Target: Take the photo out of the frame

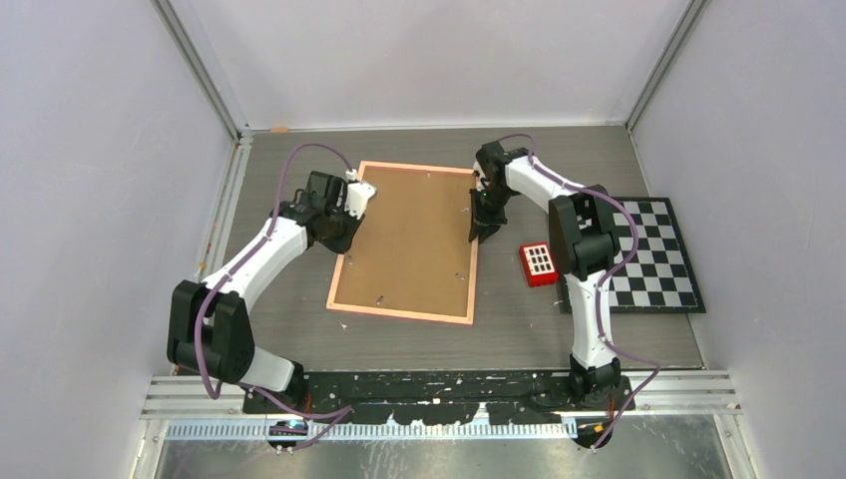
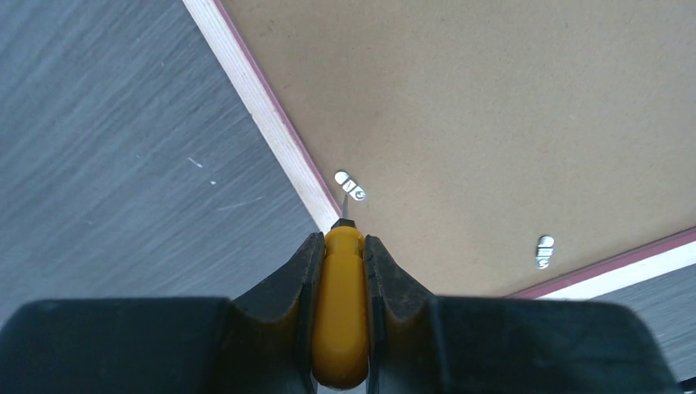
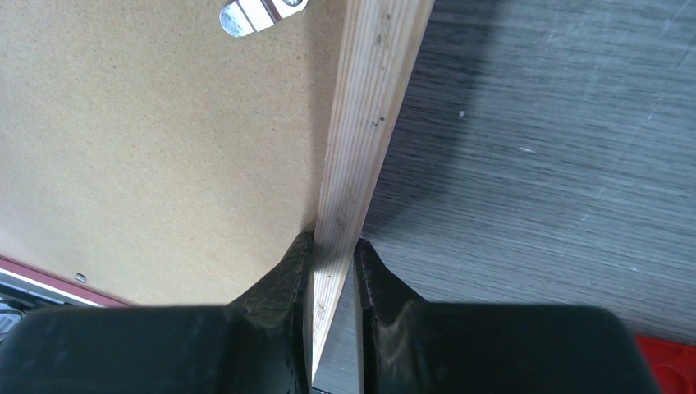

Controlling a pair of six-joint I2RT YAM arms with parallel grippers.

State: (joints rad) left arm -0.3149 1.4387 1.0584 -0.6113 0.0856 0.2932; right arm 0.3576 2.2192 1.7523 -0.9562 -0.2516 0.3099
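The frame (image 1: 407,239) lies face down in the middle of the table, brown fibreboard back up inside a thin pink border. The photo is hidden under the back panel. My left gripper (image 1: 344,222) is at the frame's left edge, shut on a yellow-handled screwdriver (image 2: 341,308) whose metal tip touches a small metal clip (image 2: 350,187) beside the border (image 2: 275,135). My right gripper (image 1: 481,225) is at the frame's right edge, its fingers (image 3: 291,283) closed on the wooden border (image 3: 365,123). Another clip (image 3: 258,12) shows near the top of that view.
A red tray-like block (image 1: 539,263) with dark slots lies right of the frame. A black-and-white checkerboard (image 1: 648,257) lies at the far right under the right arm. A second clip (image 2: 544,250) sits near the frame's lower edge. Grey walls close in on three sides.
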